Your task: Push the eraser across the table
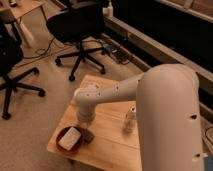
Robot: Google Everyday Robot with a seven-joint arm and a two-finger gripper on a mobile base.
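- My tool [85,119] is low over the desk [107,147], toward its 9 o'clock side, at the end of my white arm [150,100], which reaches in from 3 o'clock.
- I cannot tell how the tool is set; my arm's bulk hides it.
- The eraser [88,135], a dark block, lies flat on the desk just at 6 o'clock of my tool, close under it; whether they touch I cannot tell.
- The eraser sits right against the 3 o'clock side of a red bowl [70,139], which holds something white.
- A small clear bottle [130,119] stands upright at 3 o'clock of the tool, well apart from the eraser.
- A black chair [80,30] stands on the floor at 12 o'clock, beyond the desk.
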